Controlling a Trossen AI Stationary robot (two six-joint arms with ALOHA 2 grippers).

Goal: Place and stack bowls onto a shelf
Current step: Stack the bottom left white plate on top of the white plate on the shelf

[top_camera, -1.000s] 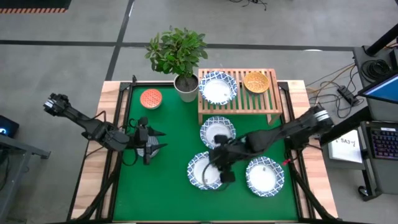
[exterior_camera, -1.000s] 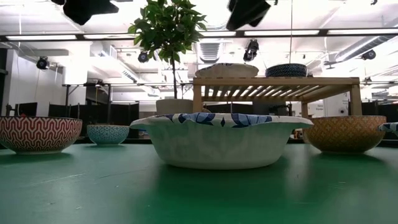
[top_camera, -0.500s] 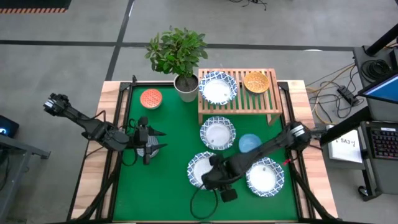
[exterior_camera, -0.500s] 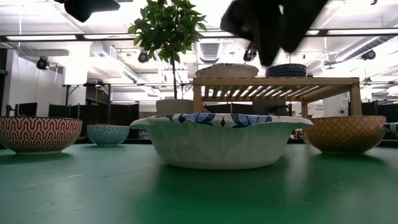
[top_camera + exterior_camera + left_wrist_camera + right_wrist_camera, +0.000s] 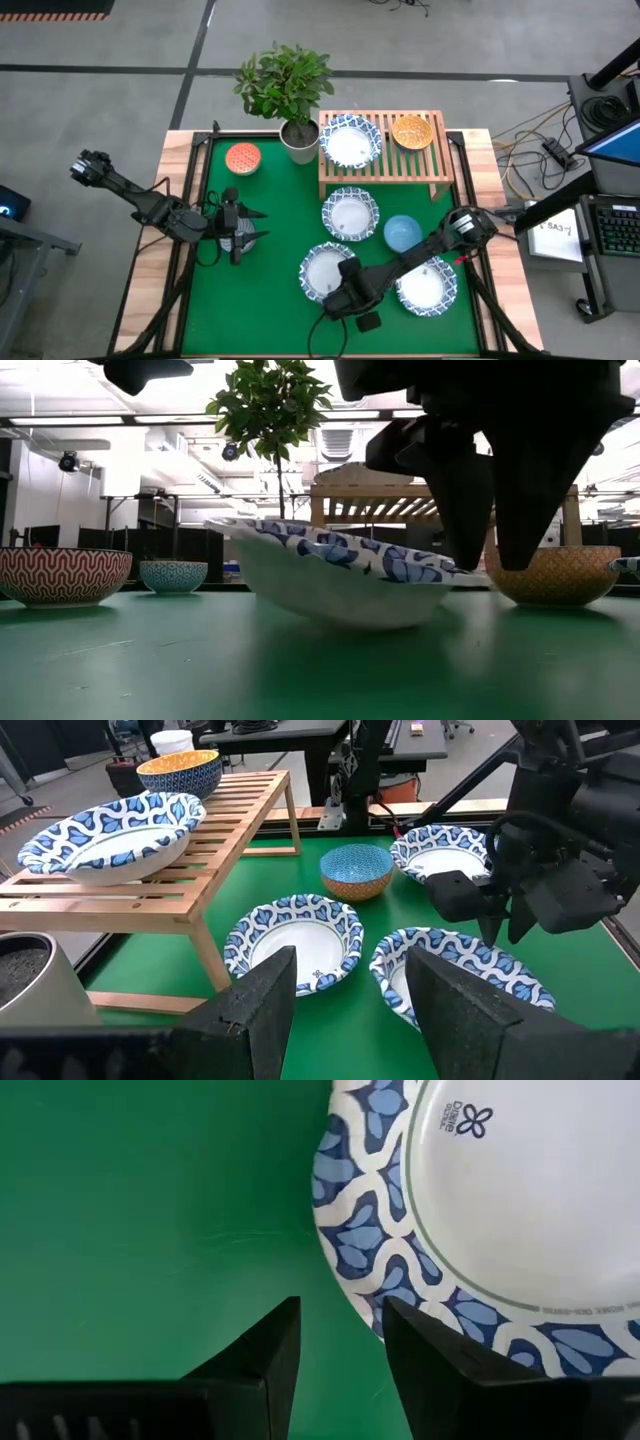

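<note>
Four white bowls with blue-patterned rims show in the high view. One sits on the slatted wooden shelf (image 5: 385, 172) beside a yellow-orange bowl (image 5: 412, 131). One lies mid-mat (image 5: 350, 212), one near right (image 5: 427, 286), and one near left (image 5: 322, 268). My right gripper (image 5: 347, 297) stands open over that last bowl's near-right rim, fingers pointing down. The bowl is tipped (image 5: 340, 575): its left side is raised and its right underside rests on the mat. My left gripper (image 5: 246, 228) hovers open over the mat's left side. My right gripper comes from above, pointing down. One finger (image 5: 440, 1370) is on the near-right rim (image 5: 370, 1295) of the near-left white bowl, and the other stands outside it over the mat. In the low view that rim (image 5: 450, 572) sits low under the fingertip and the opposite side is raised.
A light blue bowl (image 5: 402, 233) sits right of the mid-mat bowl. An orange-red bowl (image 5: 242, 158) sits at the mat's far left. A white plant pot (image 5: 299, 141) stands left of the shelf. Open green mat (image 5: 270, 300) lies near left.
My right gripper has moved from above the near-left bowl's right part toward the table's near edge and down onto the near-left bowl's rim. That bowl, flat before, has tipped: its left side has risen and its right side has stayed low. The light blue bowl has come into view.
</note>
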